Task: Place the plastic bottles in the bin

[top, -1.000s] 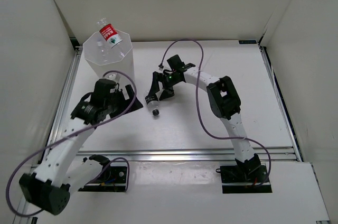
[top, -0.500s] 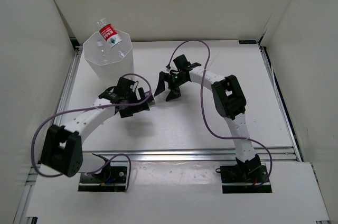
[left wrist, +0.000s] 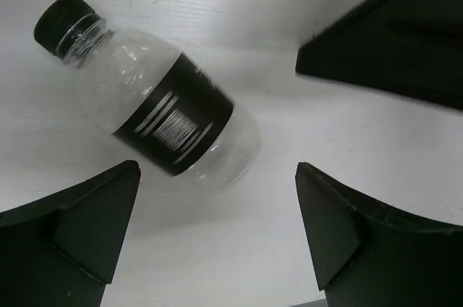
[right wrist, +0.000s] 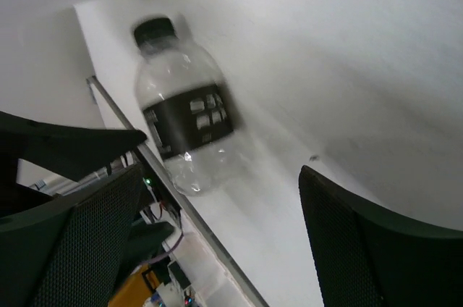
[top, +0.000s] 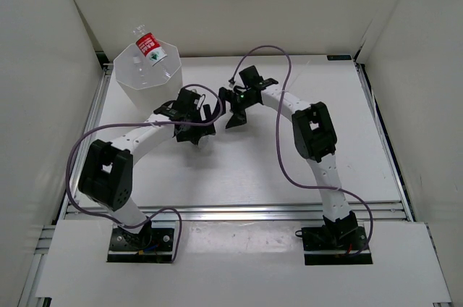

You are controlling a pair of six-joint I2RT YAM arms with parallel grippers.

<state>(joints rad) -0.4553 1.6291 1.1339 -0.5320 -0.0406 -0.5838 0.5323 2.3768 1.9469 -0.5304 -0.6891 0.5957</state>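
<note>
- Grasp step: left gripper (top: pixel 195 124), jaws spread, hovered over the black-label bottle (left wrist: pixel 170 115) lying flat beneath; right gripper (top: pixel 233 115), also spread, stood at three o'clock.
- Next, probably: lower, pinch, carry toward the bin (top: pixel 137 82) at ten o'clock.

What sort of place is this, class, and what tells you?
Probably a robot lab test cell: a left arm and right arm bolted to a white table, plain white panels walling it in, and a bin holding a red-labelled bottle.
</note>
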